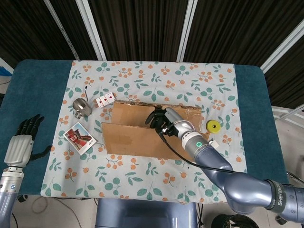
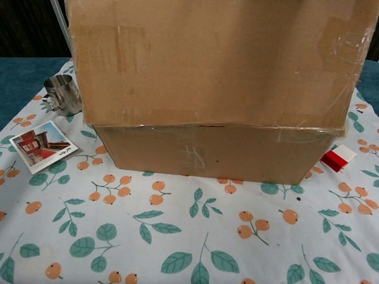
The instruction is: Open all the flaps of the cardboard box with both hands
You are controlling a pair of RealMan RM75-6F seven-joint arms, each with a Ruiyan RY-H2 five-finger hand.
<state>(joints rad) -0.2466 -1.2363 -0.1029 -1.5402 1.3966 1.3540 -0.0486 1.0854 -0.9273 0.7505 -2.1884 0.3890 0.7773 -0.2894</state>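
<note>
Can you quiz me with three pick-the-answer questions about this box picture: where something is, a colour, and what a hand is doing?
1. Where is the metal cup?
A. Inside the box
B. On the cloth left of the cardboard box
C. On the yellow disc

2. What colour is the small disc right of the box?
A. Yellow
B. Purple
C. Black

3. What is the right hand doing?
A. Holding the cup
B. Resting off the table
C. Touching the lifted box flap

Answers: 1 B, cup stands beside the box; 2 A, disc is bright yellow; 3 C, its fingers lie on the raised flap's edge.
</note>
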